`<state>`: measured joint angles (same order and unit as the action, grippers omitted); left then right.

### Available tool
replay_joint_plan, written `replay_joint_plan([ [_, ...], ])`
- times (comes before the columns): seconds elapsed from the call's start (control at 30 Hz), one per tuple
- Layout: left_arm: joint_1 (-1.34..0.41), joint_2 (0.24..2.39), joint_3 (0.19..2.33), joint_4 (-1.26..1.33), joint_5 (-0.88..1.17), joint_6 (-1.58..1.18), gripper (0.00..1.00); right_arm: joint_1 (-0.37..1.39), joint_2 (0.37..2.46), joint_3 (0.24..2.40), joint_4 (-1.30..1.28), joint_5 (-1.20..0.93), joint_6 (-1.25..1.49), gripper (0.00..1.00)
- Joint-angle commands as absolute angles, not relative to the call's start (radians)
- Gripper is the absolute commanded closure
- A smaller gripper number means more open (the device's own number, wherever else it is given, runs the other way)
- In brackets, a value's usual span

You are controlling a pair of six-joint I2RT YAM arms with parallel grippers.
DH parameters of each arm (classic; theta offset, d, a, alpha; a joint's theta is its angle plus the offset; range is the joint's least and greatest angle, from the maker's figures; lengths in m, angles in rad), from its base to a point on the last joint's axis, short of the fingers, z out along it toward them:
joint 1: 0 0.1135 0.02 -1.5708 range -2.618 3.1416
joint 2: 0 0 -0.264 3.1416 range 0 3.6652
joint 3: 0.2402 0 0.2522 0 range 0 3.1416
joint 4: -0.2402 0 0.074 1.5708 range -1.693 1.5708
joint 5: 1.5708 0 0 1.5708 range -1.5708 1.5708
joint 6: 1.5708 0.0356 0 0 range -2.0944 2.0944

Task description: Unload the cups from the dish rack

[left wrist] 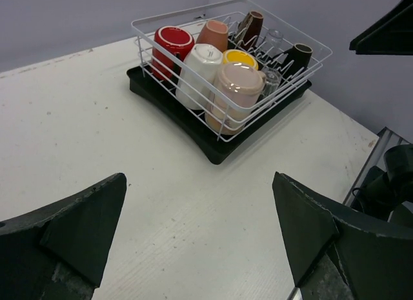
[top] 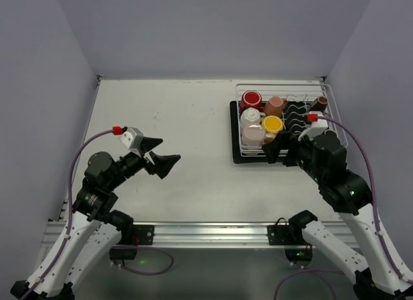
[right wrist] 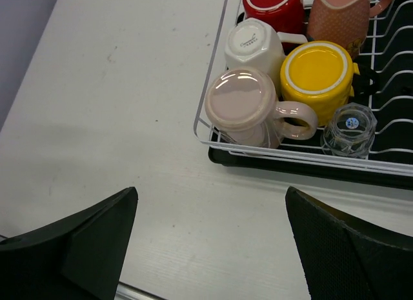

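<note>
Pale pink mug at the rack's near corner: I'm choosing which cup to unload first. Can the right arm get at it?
Probably yes. The pale pink mug sits inverted at the dish rack's corner with nothing on it, and the right pincer hangs open just short of it.

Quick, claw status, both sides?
Left claw: open, holding nothing.
Right claw: open, holding nothing.

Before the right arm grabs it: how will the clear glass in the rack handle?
The clear glass looks rigid, likely fragile: squeeze gently. Smooth faceted sides may slip in the fingers. Small, probably light; standing beside the yellow cup, it could bump it.
</note>
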<state>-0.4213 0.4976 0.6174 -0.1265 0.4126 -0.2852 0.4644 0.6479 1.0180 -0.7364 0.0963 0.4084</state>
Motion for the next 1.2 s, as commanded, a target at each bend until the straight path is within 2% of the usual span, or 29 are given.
replay_joint_plan([
  [0.0,-0.426,0.489,0.638,-0.137,0.433,-0.267,0.0,0.463,0.768,1.083,-0.801,0.107,0.319,0.01],
  [0.43,-0.44,0.483,0.643,-0.164,0.359,-0.273,0.0,0.462,1.138,1.296,-0.881,0.153,0.155,0.01],
  [0.73,-0.449,0.483,0.641,-0.163,0.354,-0.278,0.0,0.462,1.314,1.361,-0.89,0.092,0.106,0.01],
  [1.17,-0.453,0.488,0.64,-0.164,0.348,-0.278,0.0,0.463,1.5,1.425,-0.896,0.141,0.031,0.01],
])
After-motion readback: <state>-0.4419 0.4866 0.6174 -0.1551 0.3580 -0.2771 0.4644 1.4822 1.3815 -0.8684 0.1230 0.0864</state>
